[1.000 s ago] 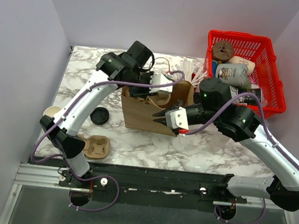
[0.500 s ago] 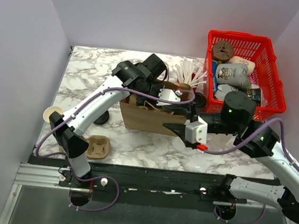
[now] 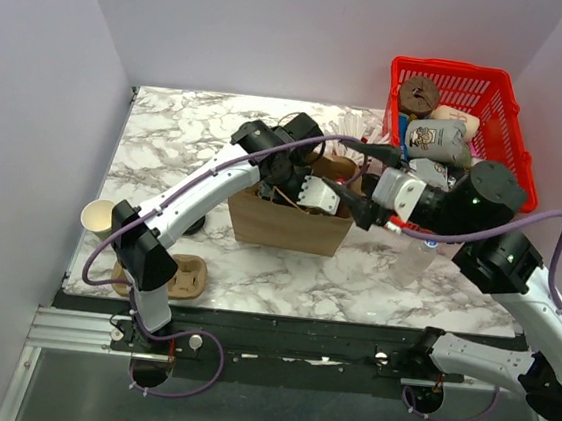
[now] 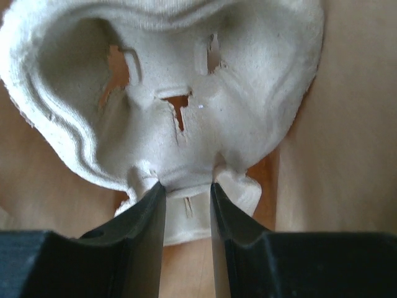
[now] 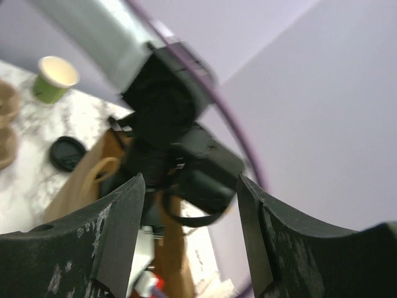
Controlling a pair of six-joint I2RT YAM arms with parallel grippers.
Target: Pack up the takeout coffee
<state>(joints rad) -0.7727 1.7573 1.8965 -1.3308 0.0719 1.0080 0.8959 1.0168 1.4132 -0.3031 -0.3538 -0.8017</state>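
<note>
My left hand is down inside the brown paper bag, fingers pressed onto the near tab of a pale pulp cup carrier. The tab is pinched between them, and brown paper shows on both sides of the carrier. My right hand hangs over the bench just right of the bag. Its fingers are spread with nothing between them, and they point toward the left arm's wrist. The takeout coffee stands upright at the far left edge of the bench, well apart from the bag and close to my left arm's elbow. Its mouth is uncovered and shows a cream inside. Its black lid lies flat on the marble between the cup and the bag, and in the overhead view the left arm partly covers it. A second carrier lies near the front edge by the left arm's base. A red basket with packets in it sits at the back right.
</note>
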